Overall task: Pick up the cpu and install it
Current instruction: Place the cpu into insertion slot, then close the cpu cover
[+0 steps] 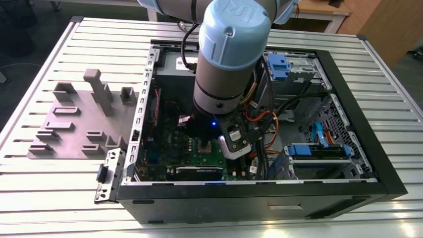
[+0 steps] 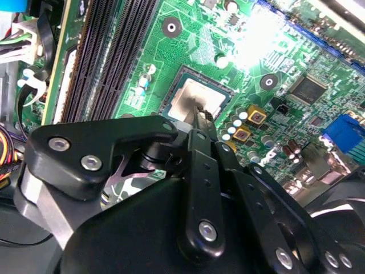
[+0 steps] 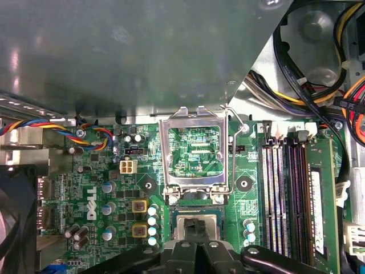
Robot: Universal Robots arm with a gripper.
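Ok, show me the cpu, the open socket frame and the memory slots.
cpu (image 2: 191,97): second wrist view, on its bare silvery top.
socket frame (image 3: 166,160): first wrist view, on one metal side bar.
memory slots (image 3: 278,194): first wrist view, midway along one dark slot.

Robotics lab or workshop, slatted aluminium bench (image 1: 59,191), opened computer case (image 1: 264,201), grey fixture blocks (image 1: 73,130), robot arm (image 1: 228,59)

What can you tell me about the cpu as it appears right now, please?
The cpu is a flat square chip with a silvery-grey metal top, lying level in its socket on the green motherboard, beside the swung-open load frame. The shut gripper points at its middle, hiding part of it.
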